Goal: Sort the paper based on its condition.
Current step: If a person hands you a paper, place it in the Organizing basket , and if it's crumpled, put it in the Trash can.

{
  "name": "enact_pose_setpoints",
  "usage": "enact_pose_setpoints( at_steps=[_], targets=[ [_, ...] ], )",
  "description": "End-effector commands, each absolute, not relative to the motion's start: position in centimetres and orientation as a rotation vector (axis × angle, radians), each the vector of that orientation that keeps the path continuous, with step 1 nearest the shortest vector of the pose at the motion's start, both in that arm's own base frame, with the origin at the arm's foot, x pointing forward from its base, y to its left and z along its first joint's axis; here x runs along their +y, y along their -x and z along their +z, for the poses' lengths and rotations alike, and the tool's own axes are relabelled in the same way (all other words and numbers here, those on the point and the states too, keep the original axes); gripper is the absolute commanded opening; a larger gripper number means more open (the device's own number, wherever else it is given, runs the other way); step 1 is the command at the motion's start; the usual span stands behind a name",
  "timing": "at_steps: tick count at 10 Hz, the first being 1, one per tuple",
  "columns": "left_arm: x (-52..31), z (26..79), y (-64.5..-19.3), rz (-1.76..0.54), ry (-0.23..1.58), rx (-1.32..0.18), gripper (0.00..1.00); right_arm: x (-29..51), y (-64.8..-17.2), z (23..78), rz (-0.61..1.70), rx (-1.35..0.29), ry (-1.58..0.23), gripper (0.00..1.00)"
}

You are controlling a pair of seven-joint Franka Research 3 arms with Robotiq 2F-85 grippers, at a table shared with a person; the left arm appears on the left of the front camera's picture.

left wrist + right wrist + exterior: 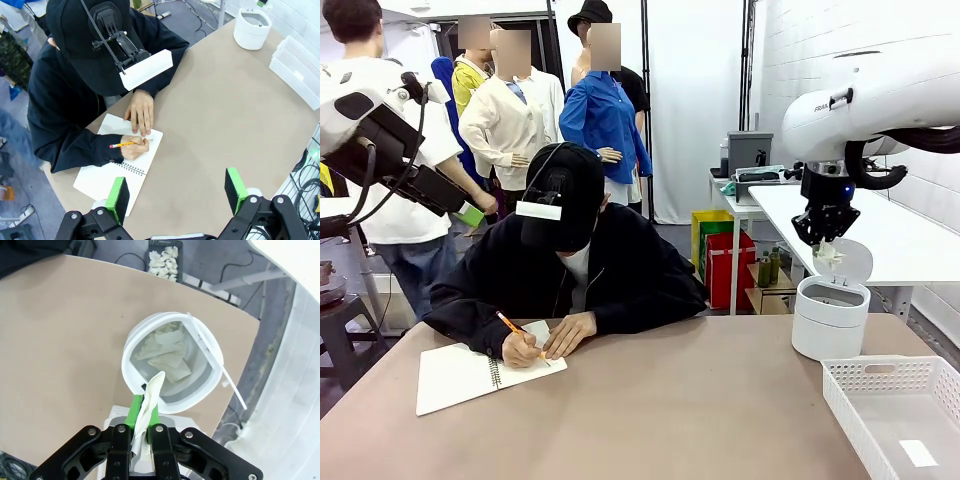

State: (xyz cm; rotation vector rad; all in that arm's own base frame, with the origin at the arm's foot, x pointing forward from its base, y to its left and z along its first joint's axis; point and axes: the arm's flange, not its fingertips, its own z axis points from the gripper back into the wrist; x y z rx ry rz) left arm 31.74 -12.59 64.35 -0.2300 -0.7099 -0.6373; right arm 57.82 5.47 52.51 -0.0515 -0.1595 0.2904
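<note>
My right gripper (827, 248) hangs just above the white round bin (830, 320), shut on a crumpled strip of white paper (150, 400). Looking along the right wrist, the paper points down at the bin's rim (131, 377), the lid is swung open, and several crumpled papers (167, 356) lie inside. My left gripper (176, 195) hovers high over the table's near left side with its green pads (118, 198) wide apart and nothing between them. Below it, a person writes with a pencil (122, 144) in a spiral notebook (455, 378).
A white slotted basket (895, 372) stands at the near right corner of the table with one flat slip (918, 452) in it. The person leans over the table's far left edge. A box of crumpled paper (164, 260) sits on the floor beyond the table.
</note>
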Motion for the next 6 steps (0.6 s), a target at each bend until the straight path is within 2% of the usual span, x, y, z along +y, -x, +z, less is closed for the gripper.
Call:
enact_pose_setpoints(
  at_steps=[1,6],
  targets=[
    [-12.53,64.37,-31.74,-0.636,0.232,-0.711,1.0,4.27,-57.42,51.86,0.326,-0.19,0.065,0.06],
    [-12.53,64.37,-31.74,-0.636,0.232,-0.711,1.0,4.98,-57.91,52.52,0.302,-0.164,0.054,0.06]
  ],
)
